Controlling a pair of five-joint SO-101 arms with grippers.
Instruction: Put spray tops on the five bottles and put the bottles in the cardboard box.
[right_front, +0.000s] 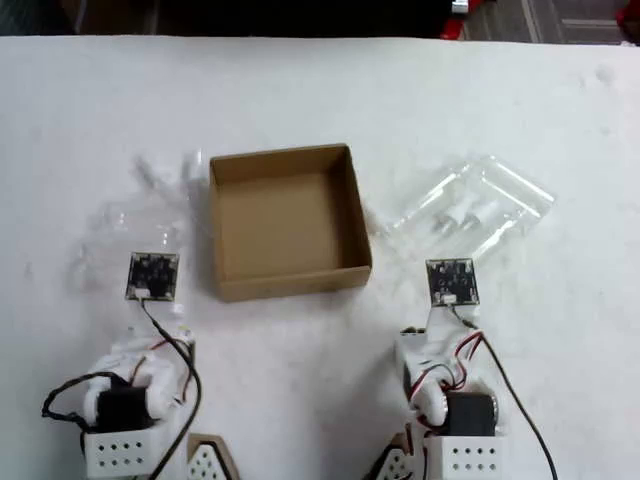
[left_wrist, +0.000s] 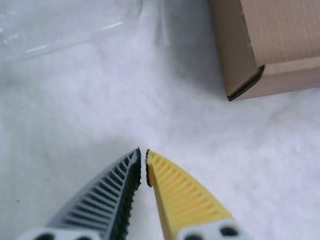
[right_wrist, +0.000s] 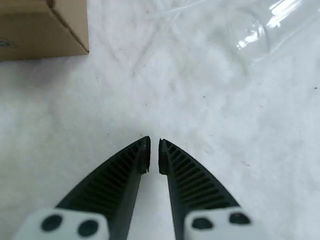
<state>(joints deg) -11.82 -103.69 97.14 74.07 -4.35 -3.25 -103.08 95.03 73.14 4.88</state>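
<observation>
Left gripper (left_wrist: 142, 152) first: I see its grey and yellow fingers together at the tips with nothing between them, poised over bare table (left_wrist: 100, 110). My right gripper (right_wrist: 154, 142) matches it, black fingers drawn in to a sliver of a gap and holding nothing.

Ahead of both, on the inner side of each, stands the cardboard box (right_front: 295, 280), open-topped and with nothing in it. Ahead of the left gripper on its outer side lie clear bottles (left_wrist: 60, 25). A second clear heap (right_front: 490, 205) lies ahead of the right gripper, also on its outer side. It has small white pieces (right_front: 460, 215) in it that I take for spray tops, though I cannot be sure.

I judge the task not yet begun, and these are my worries:
- The clear plastic barely stands out from the white table, so I could misjudge where a bottle's wall is.
- Driving in with the fingers together would shove a lying bottle and set it rolling.
- A stray nudge could slide the light box.
- Both arms working inward could meet over the box.
</observation>
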